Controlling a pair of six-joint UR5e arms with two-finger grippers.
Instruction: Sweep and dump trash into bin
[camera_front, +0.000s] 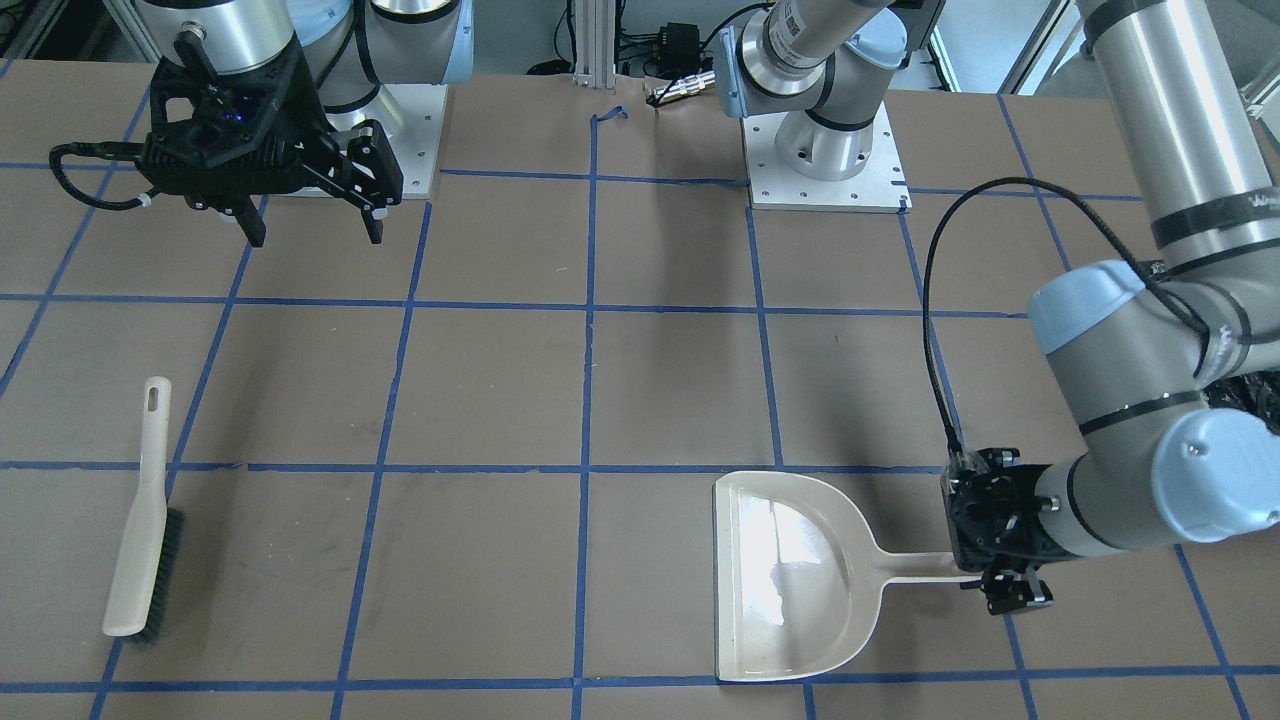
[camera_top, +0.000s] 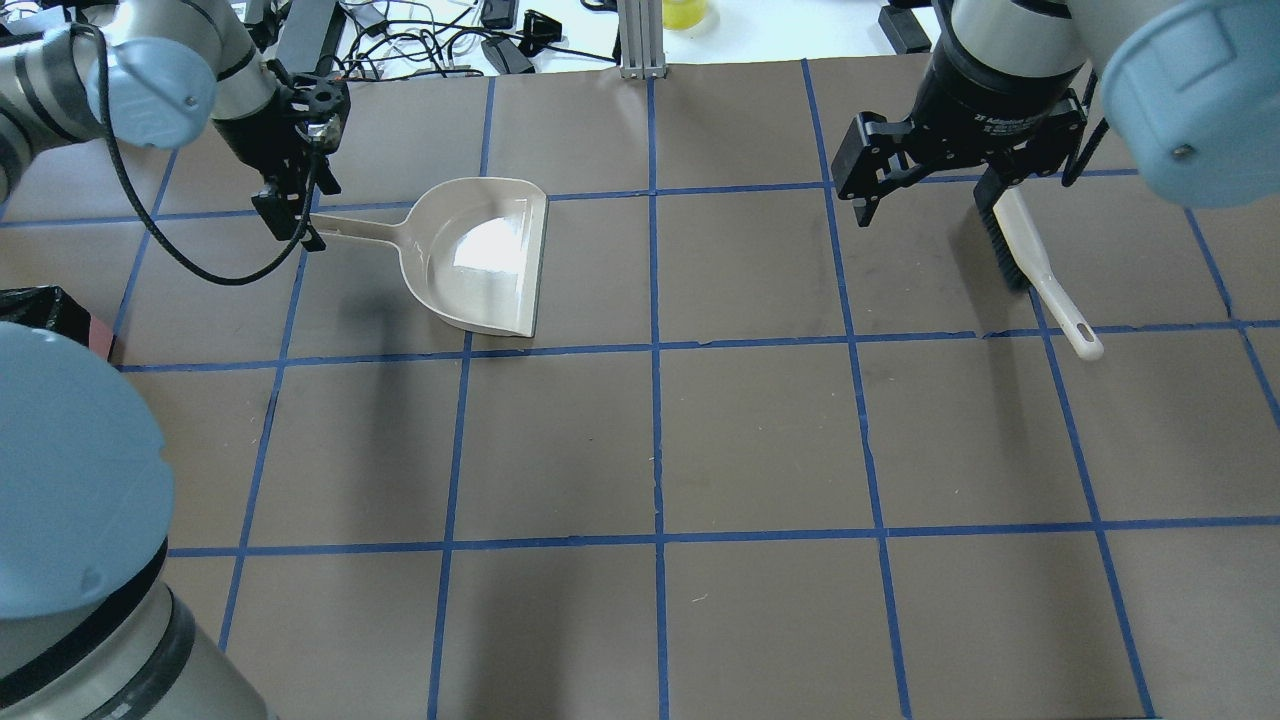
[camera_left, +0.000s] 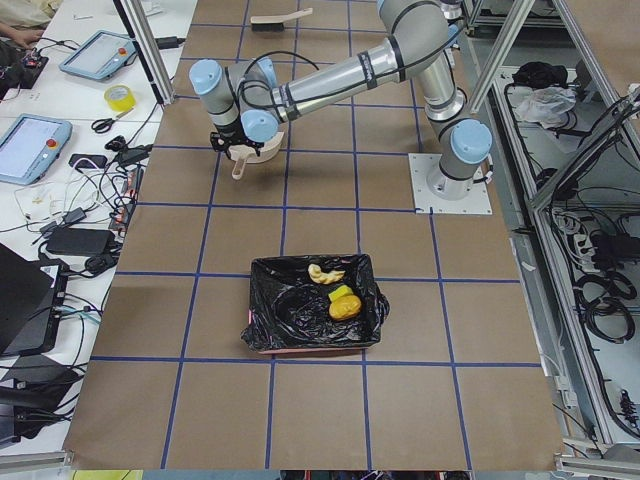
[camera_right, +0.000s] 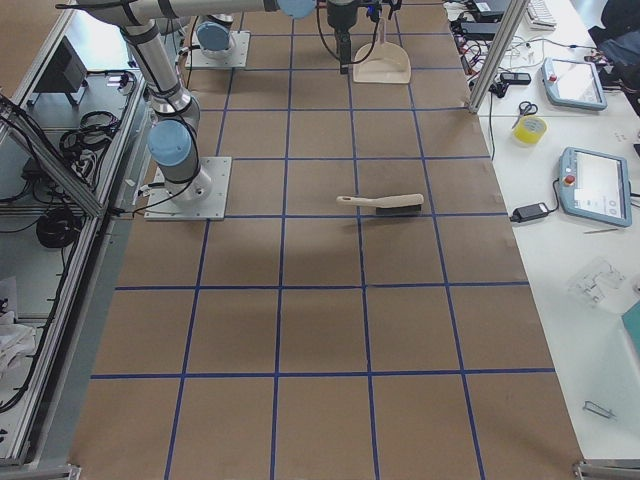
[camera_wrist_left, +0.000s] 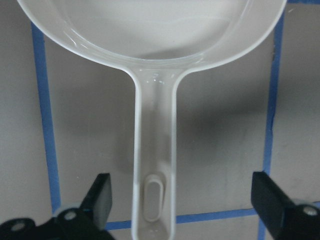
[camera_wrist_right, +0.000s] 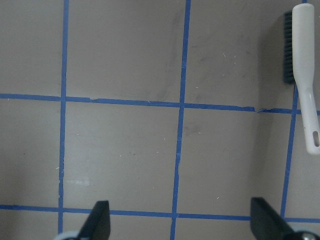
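The trash lies in the bin, a pink box lined with a black bag: an amber lump, a yellow-green sponge and a tan piece. The beige dustpan lies flat and empty on the table. My left gripper is open at the end of the dustpan's handle, one finger on each side and apart from it. My right gripper is open and empty above the table. The brush lies on the table, off to the side of the right gripper.
The bin's black bag shows at the left edge of the overhead view, near the left arm's base. The brush also shows in the right wrist view. Blue tape lines grid the brown table. Cables and devices lie past its far edge.
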